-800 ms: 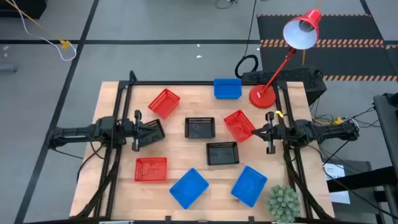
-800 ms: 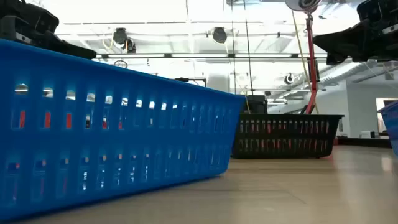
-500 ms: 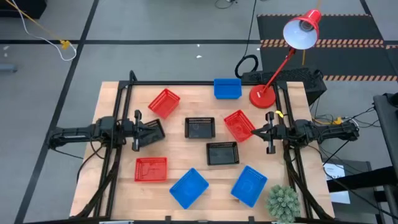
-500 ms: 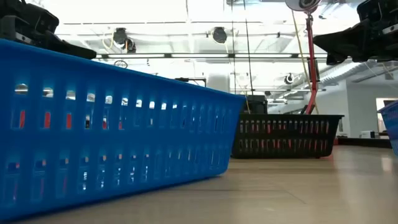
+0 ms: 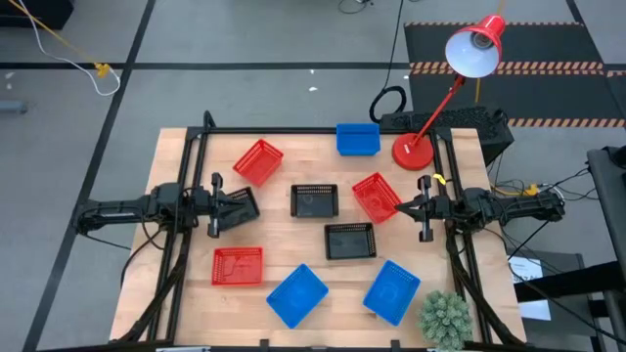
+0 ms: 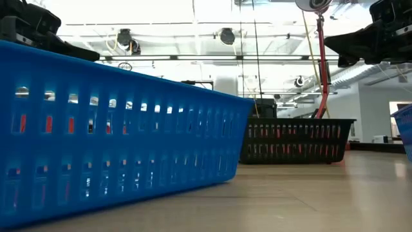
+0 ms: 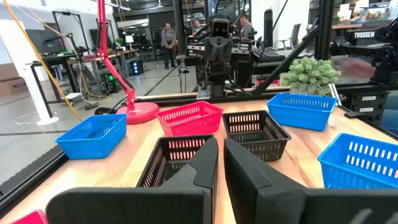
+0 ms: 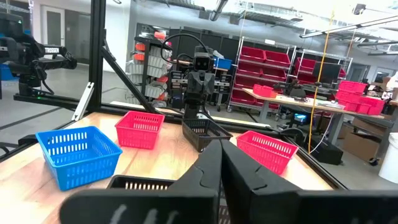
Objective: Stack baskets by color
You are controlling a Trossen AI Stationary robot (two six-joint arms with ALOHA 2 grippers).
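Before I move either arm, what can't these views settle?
- High view: the black basket under the left gripper; the arm covers part of it.
- Low view: the near blue basket blocks most of the table.
- Low view: second blue basket cut by the right edge.

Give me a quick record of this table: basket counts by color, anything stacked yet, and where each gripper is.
red baskets: three, all apart
blue baskets: three, all apart
black baskets: three, two mid-table, one at the left
stacks: none yet; every basket lies singly on the table
left gripper: over the left black basket; contact unclear
right gripper: shut, empty, beside a red basket
other: lamp base, plant
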